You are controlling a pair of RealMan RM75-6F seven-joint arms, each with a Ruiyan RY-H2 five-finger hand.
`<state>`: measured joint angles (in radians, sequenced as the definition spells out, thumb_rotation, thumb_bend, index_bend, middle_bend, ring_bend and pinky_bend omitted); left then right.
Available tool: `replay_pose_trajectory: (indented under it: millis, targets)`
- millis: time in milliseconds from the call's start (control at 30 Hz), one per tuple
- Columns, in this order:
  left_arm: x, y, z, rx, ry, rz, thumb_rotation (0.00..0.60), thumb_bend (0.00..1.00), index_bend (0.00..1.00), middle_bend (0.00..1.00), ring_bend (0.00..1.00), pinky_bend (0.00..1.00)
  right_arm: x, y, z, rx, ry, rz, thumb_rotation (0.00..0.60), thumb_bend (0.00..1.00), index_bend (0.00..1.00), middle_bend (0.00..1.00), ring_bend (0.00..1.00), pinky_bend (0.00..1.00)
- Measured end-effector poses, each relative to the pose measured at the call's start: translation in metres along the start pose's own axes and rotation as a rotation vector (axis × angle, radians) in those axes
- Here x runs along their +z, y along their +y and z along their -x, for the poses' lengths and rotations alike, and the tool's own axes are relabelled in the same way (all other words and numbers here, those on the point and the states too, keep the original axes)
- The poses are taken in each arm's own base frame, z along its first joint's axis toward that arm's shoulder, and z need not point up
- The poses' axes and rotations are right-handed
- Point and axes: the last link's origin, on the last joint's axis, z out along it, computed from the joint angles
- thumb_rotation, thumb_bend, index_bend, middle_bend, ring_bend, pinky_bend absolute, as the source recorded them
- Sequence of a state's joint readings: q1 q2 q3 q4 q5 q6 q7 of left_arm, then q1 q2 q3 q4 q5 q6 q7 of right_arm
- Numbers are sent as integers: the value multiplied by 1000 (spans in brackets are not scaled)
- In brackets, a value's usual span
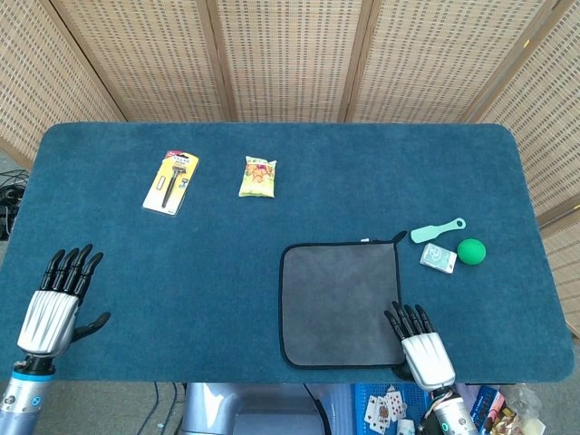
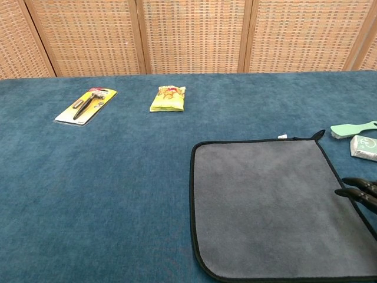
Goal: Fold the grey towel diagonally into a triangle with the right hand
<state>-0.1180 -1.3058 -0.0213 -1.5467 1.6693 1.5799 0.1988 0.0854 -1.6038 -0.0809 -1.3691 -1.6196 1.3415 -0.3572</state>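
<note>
A grey towel (image 1: 339, 303) (image 2: 271, 203) with a black hem lies flat and unfolded on the blue table, right of centre near the front edge. My right hand (image 1: 421, 343) hovers palm down at the towel's near right corner, fingers straight and apart, holding nothing. In the chest view only its dark fingertips (image 2: 359, 191) show at the right edge, over the towel's right hem. My left hand (image 1: 56, 303) is at the front left of the table, far from the towel, with its fingers spread and nothing in it.
A razor pack (image 1: 170, 181) and a yellow snack bag (image 1: 257, 176) lie at the back left. Right of the towel sit a mint brush (image 1: 437, 229), a small white box (image 1: 439, 258) and a green ball (image 1: 471, 251). The table's front edge (image 1: 272, 373) runs just under the towel.
</note>
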Motion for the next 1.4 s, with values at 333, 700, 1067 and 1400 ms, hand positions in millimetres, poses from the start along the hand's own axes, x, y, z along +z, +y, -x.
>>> replay_pose_trajectory:
  millis: [333,700,1067,1400]
  targets:
    - [-1,-1,-1,-1,4,-2,600,164,0,0,0,0,1,1,0,12,11,-4,600,579,50,0,0,0]
    - [-1,0,-1,-1,1,-1,600,164,0,0,0,0,1,3,-3,20,36,1,600,565,277,0,0,0]
    - [-1,0,-1,-2,3,0,600,164,0,0,0,0,1,2,-3,21,52,0,600,539,503,53,0,0]
    - [-1,0,-1,-2,3,1,600,165,0,0,0,0,2,3,-3,33,66,1,600,539,601,115,0,0]
